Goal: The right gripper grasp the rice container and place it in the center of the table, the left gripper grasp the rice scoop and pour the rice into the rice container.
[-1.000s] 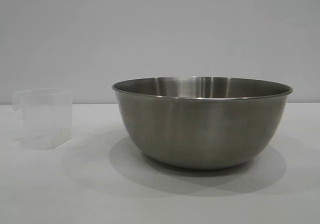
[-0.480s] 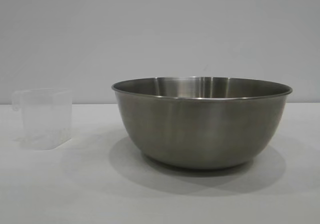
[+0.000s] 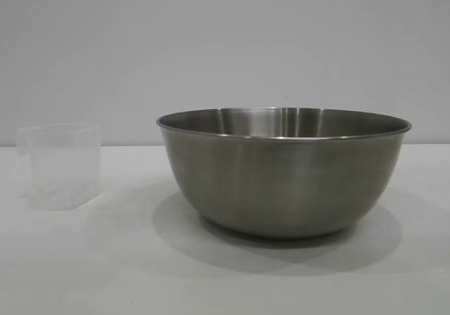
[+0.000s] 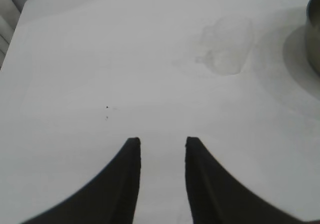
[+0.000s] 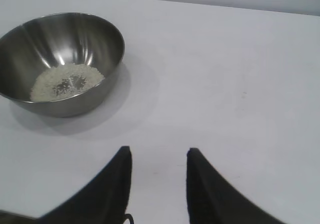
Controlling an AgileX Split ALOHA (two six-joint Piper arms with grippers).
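So the big steel rice container (image 3: 284,171) is sitting upright on the white worktop (image 3: 105,273), and from the right wrist view there's a small heap of rice (image 5: 66,81) lying in the bottom of it, thin enough in the middle that metal shows through. The rice scoop (image 3: 62,164) stands upright off to the bowl's left in the exterior view, apart from it, not touching. Looks see-through and I can't tell if any grains are in it.

Both arms are hanging back. The left claw (image 4: 162,143) hovers over bare worktop with its fingers parted and nothing between them, scoop well ahead of it. The right claw (image 5: 159,153) is the same deal: spread a bit, gripping nothing, with the bowl well clear of its tips.
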